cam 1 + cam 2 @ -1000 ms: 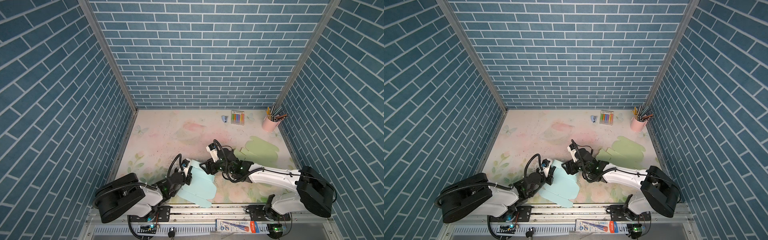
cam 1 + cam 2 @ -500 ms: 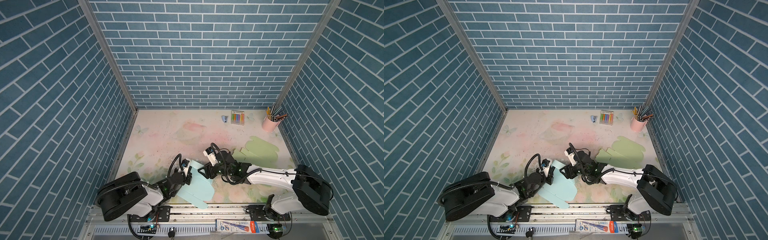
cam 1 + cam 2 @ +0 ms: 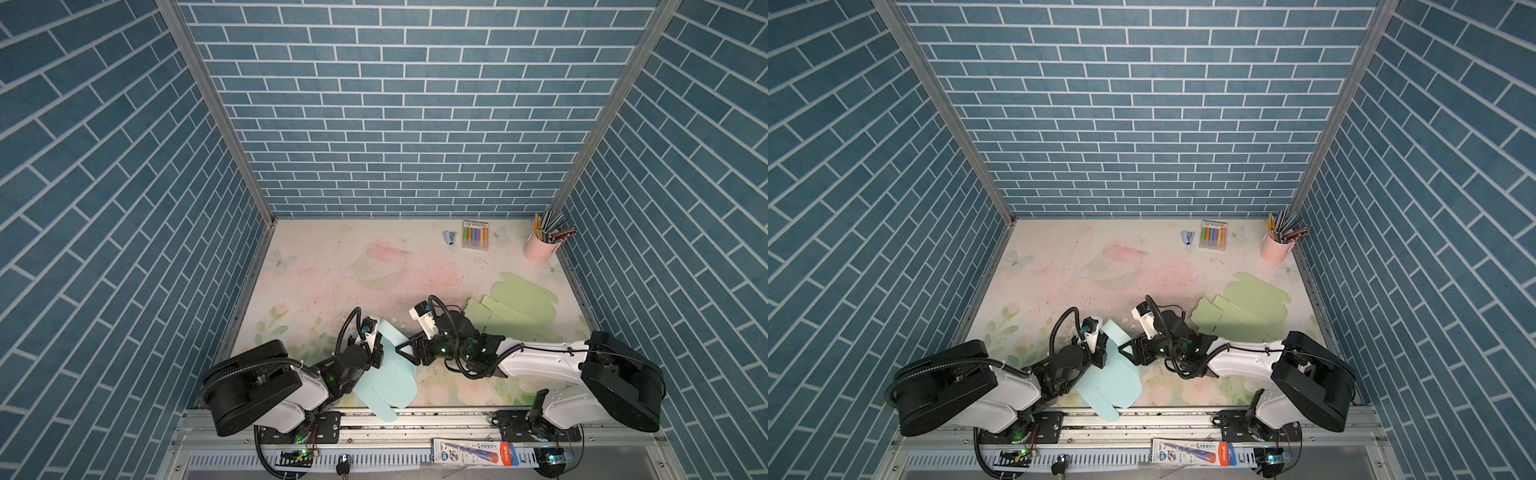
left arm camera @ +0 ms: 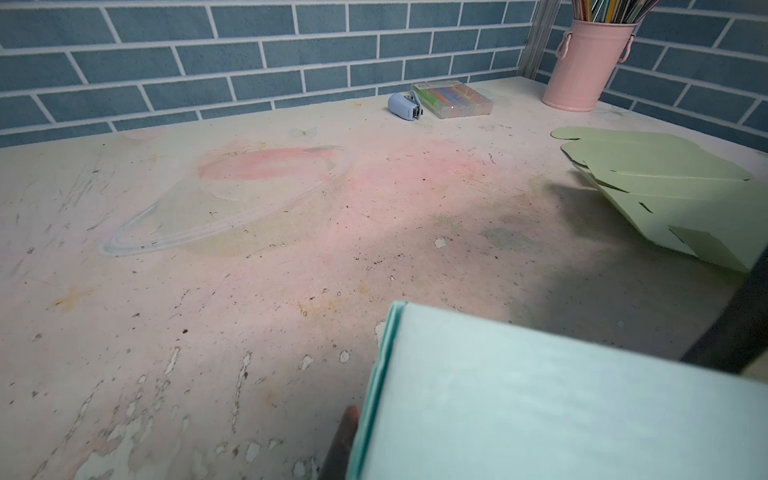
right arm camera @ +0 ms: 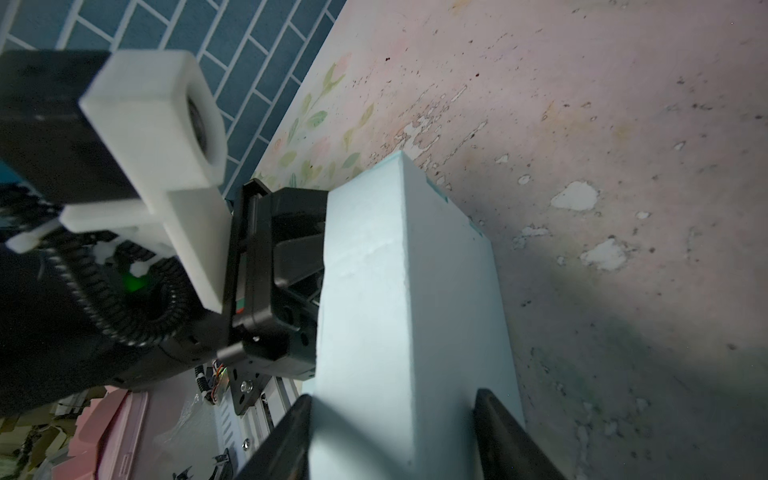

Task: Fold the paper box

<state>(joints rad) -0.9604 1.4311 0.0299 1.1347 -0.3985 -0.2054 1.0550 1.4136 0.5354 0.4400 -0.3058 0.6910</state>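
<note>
Box [image 3: 386, 374], pale blue and only part folded, lies at the front of the surface between your two arms. Its long axis runs from the front rail, which one tab overhangs, away toward the back wall. Its far flap [image 3: 388, 332] stands up off the sheet, and the coming move turns on it: it sits directly between the hands, your left hand [image 3: 376, 355] against its left side and your right hand [image 3: 405, 353] at its right end. The left is the nearer one and looks pinched on the flap. In the left wrist view one finger [image 4: 347, 432] shows outside the flap's edge and the other is hidden behind the paper, so take that pinch as likely, not certain. Your right hand is spread, its fingers [image 5: 503, 436] astride the flap's end in the right wrist view; you cannot tell whether the pads touch the paper. Judged from this, you are about to crease or tuck that flap, so close the right hand only along the flap's length, not across it, or the wall may buckle. Around you, blue brick walls [image 3: 374, 124] close three sides, and the surface [image 3: 332, 270] is worn and pink-stained. Well to the right lies a flat green blank [image 3: 515, 303], and at the back stand a pink cup [image 3: 540, 251] of pencils, a marker pack [image 3: 475, 235] and a small stapler [image 3: 449, 237].
</note>
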